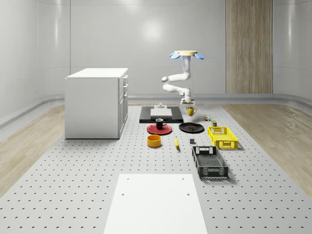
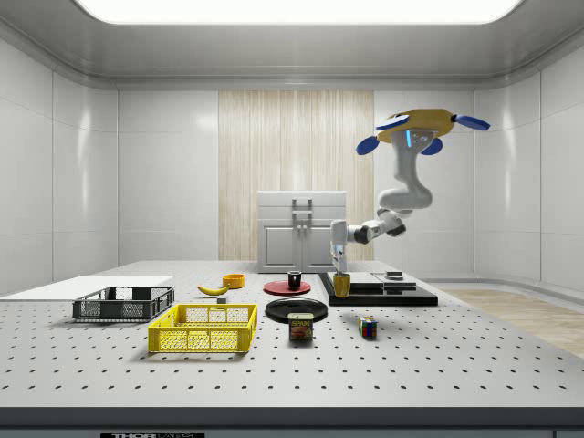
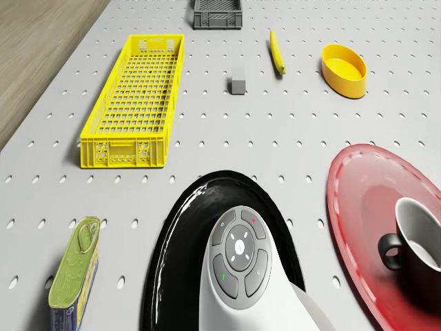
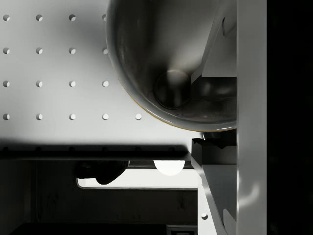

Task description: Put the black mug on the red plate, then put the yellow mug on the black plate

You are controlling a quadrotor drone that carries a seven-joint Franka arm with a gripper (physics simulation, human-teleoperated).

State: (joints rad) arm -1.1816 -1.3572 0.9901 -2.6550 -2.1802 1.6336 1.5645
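Overhead, the drone [image 2: 418, 129] hovered high above the back of the desk [image 1: 87, 185], its arm [image 1: 176, 80] bent down toward the jaws [image 2: 339, 270]. The jaws were closed on the rim of the yellow mug [image 2: 341, 285], which hung upright off the desk surface; the wrist view looked straight down into the mug's grey inside [image 4: 171, 73] with one finger [image 4: 250, 98] against its wall. Just below and a little forward of the jaws lay the black plate [image 1: 191, 127], bare on top, its rim [image 3: 169, 234] showing beside the wrist in the drone view. Behind the jaws sat a black slab [image 1: 161, 117] with a white block on it, close to the held mug.

Beside the black plate, on the whole-scene view's left, the red plate [image 1: 159, 129] carried the black mug [image 1: 160, 123], standing upright with its handle out [image 3: 413, 245]. Farther forward from the jaws were a yellow bowl [image 1: 154, 141], a banana [image 3: 276, 52] and a small grey cube [image 3: 238, 84]. To the other side lay a yellow crate [image 1: 222, 137], a black crate [image 1: 209, 162], a tin can [image 3: 74, 279] and a coloured cube [image 2: 368, 328]. A white cabinet [image 1: 96, 102] stood well apart, and open desk lay between the plate and the crates.
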